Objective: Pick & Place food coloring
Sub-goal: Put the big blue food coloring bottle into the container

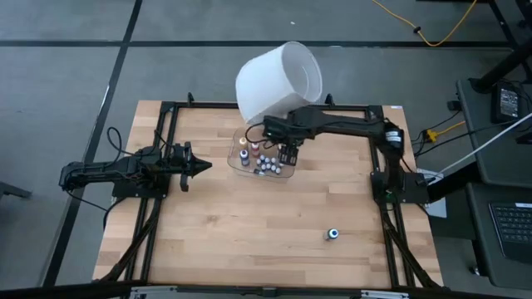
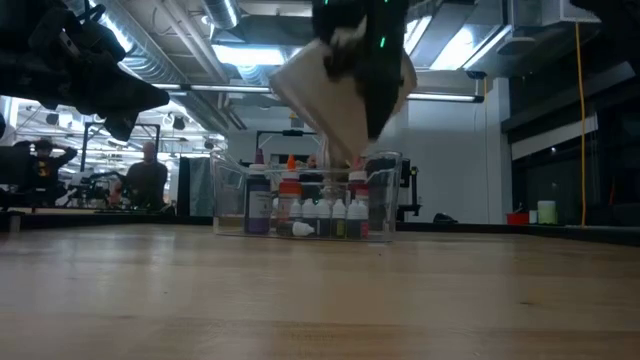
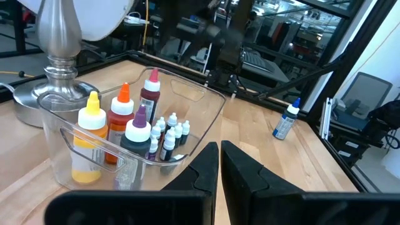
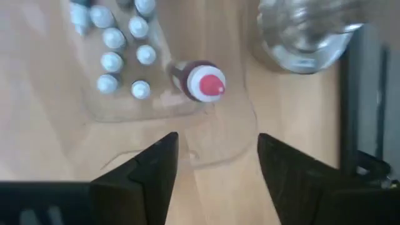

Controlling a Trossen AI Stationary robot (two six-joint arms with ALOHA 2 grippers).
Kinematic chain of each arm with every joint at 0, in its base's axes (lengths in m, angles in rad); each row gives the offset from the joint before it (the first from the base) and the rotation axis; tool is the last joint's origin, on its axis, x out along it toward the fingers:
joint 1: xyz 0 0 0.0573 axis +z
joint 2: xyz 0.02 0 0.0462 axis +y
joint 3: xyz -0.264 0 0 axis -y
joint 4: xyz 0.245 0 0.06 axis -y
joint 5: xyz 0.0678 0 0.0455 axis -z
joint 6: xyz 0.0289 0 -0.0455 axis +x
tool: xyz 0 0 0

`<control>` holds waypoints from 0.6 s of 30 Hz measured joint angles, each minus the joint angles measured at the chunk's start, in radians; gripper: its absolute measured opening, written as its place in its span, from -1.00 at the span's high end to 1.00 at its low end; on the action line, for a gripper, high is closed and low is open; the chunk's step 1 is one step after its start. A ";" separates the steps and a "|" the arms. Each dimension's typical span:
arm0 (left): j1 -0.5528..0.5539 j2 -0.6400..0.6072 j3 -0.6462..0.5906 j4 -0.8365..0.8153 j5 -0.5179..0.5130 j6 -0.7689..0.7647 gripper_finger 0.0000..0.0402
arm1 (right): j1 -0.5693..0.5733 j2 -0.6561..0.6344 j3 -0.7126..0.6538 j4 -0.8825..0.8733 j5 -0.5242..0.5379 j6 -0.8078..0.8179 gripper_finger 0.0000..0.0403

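— Right, where do you stand?
— My right fingers (image 4: pixel 215 165) hang spread apart above the clear tray (image 1: pixel 287 174); most food coloring (image 1: pixel 264 163) sits inside it, 1 blue-capped bottle (image 1: pixel 332 234) well away on the worktop (image 1: pixel 249 232).
— Advice?
— Rise straight clear, nudging nothing. My left fingers (image 3: pixel 220 169) rest pressed together beside the tray.

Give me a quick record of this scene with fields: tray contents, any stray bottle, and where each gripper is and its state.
tray: clear plastic tray by the lamp, holding food coloring bottles of several cap colors
stray bottle: one blue-capped bottle alone on the table, near the right arm's side
right gripper: right gripper above the tray, fingers open, holding nothing
left gripper: left gripper at the table's left, shut, empty
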 joint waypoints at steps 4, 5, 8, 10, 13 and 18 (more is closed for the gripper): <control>0.000 0.000 0.000 0.000 0.000 0.000 0.92 | 0.066 -0.084 0.024 -0.063 0.051 0.099 -0.02; 0.000 0.000 0.000 0.000 0.000 0.000 0.92 | 0.087 -0.107 0.024 -0.084 0.064 0.137 0.00; 0.000 0.000 0.000 0.000 0.000 0.000 0.92 | 0.161 -0.179 0.024 -0.150 0.119 0.247 0.03; 0.000 0.000 0.000 0.000 0.000 0.000 0.93 | 0.220 -0.222 0.024 -0.194 0.154 0.322 0.04; 0.000 0.000 0.000 0.000 0.000 0.000 0.92 | 0.317 -0.270 0.024 -0.249 0.183 0.415 0.05; 0.000 0.000 0.000 0.000 0.000 0.000 0.92 | 0.496 -0.303 0.024 -0.285 0.181 0.528 0.05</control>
